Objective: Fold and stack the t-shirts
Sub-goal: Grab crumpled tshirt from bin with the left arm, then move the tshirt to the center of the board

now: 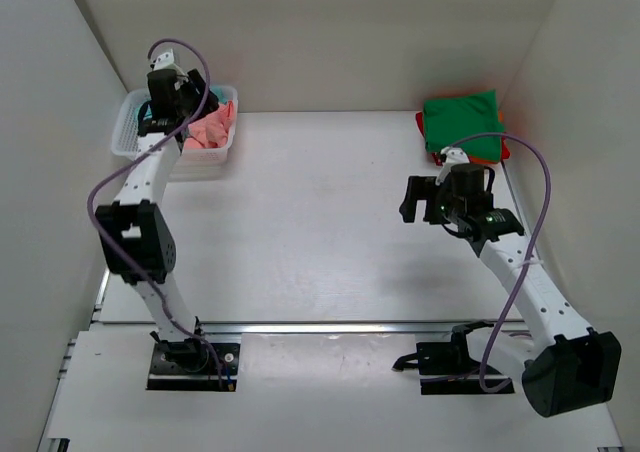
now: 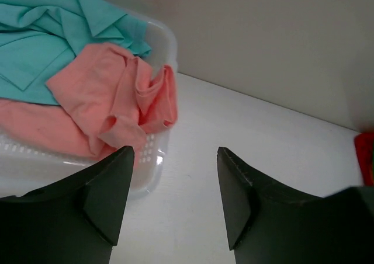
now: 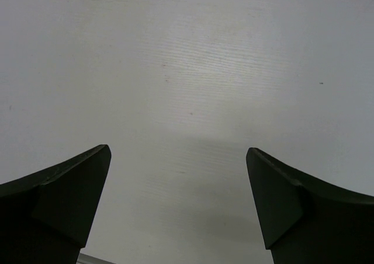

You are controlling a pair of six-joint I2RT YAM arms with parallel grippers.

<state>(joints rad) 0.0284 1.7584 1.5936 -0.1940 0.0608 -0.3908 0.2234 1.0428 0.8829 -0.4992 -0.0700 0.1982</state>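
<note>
A salmon pink t-shirt [image 1: 212,128] and a teal t-shirt [image 2: 41,39] lie crumpled in the white mesh basket [image 1: 127,132] at the back left; the pink one [image 2: 111,100] hangs over the basket's rim. A folded green t-shirt [image 1: 462,125] tops a stack at the back right, with red [image 1: 421,124] and orange [image 1: 504,148] edges showing under it. My left gripper [image 1: 166,97] is open and empty above the basket's near right corner [image 2: 175,188]. My right gripper [image 1: 420,200] is open and empty over bare table [image 3: 178,182], in front of the stack.
White walls enclose the table on the left, back and right. The basket [image 2: 153,153] stands against the left wall. A metal rail [image 1: 330,326] runs along the table's near edge by the arm bases.
</note>
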